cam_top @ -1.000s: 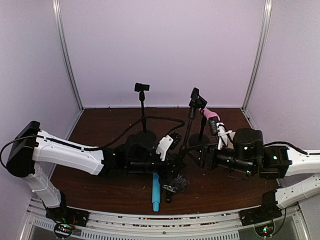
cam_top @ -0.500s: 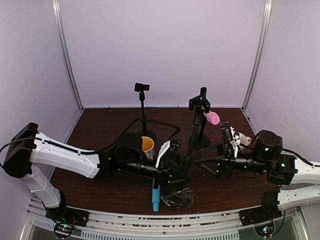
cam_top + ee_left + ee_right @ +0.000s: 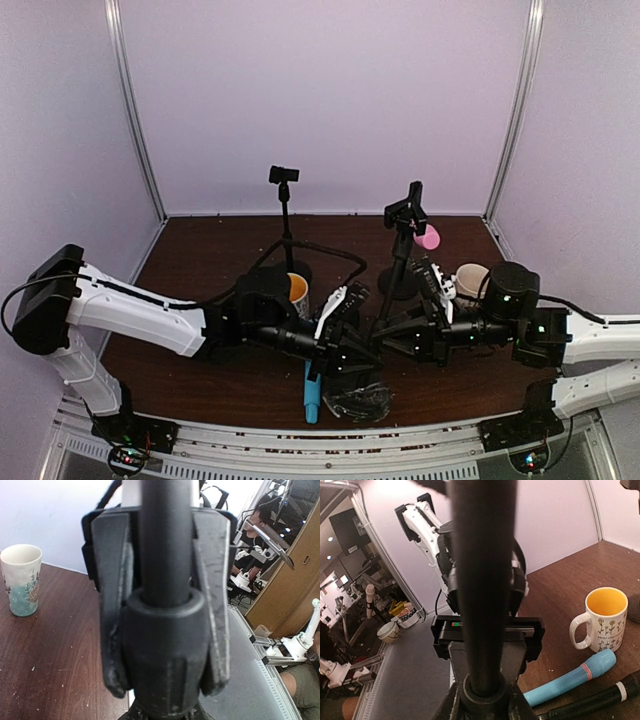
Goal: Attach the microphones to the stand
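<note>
since half a second ago the right gripper has slid in leftward toward the pole, the cream cup behind it now shows whole, and the stand has tipped its top a touch to the right.

the pink microphone sits up at the top of another stand, behind the one the left gripper holds, its round head poking out just right of the nearer stand's clip. whether it is properly seated on its own stand i cannot tell. it is well above both grippers and touches neither.

low down on the nearer stand's pole, the left gripper is clamped tight. its own camera shows one dark finger pressed against each side of the pole, just above a ribbed collar. the right gripper is on the other side of the pole, very near it. its camera sees the pole filling the middle of the view, but its fingers do not show, so i cannot tell if they are together or apart.

the blue microphone lies flat on the brown table, just on the near side of the left gripper, free of any grip. the black microphone lies alongside it, also loose.

a mug with a yellow inside stands upright beyond the left gripper. behind it a third stand stands upright with its clip empty-looking from here.
</note>
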Motion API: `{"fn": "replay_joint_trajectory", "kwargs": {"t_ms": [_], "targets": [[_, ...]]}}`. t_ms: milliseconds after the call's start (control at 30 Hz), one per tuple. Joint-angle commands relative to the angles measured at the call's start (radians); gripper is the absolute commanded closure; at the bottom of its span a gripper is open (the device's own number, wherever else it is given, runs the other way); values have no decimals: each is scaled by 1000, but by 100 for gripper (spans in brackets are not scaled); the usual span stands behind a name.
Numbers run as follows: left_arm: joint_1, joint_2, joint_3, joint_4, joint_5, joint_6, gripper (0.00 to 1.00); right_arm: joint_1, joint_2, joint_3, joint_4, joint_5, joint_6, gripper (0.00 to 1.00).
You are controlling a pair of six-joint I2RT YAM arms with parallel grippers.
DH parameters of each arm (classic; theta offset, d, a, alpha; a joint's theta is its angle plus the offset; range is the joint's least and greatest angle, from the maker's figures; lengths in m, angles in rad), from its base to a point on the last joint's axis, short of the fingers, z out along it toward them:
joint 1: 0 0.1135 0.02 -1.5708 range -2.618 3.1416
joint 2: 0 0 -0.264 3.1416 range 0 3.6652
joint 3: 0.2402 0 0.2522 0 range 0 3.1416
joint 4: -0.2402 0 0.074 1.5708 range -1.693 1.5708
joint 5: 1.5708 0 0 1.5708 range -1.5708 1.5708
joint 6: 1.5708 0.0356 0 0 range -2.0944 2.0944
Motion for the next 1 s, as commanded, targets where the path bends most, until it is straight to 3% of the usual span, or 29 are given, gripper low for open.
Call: {"fn": "replay_joint_trajectory", "kwargs": {"t_ms": [0,67,167,300,567,767,833,867,967], "targets": [[-5,-13,70,-3,-77,44,100,3,-8,12,66,47,30,86],[-13,-23,93,-120,-228,97,100,32,-29,13,30,204,48,94],[-58,-15,183,-352,-608,163,100,130,-39,48,-104,579,60,100],[-79,11,202,-353,-819,117,100,182,8,62,-186,863,174,100],[-96,9,175,-282,-917,87,100,195,26,49,-156,917,145,100],[-95,12,148,-223,-863,130,100,196,-36,49,-192,986,90,100],[-96,17,146,-207,-851,138,65,195,-53,40,-193,1020,67,100],[-96,19,148,-210,-851,141,52,195,-64,29,-184,1040,50,100],[-95,10,135,-218,-846,146,36,189,-104,-22,-134,1104,-9,100]]}}
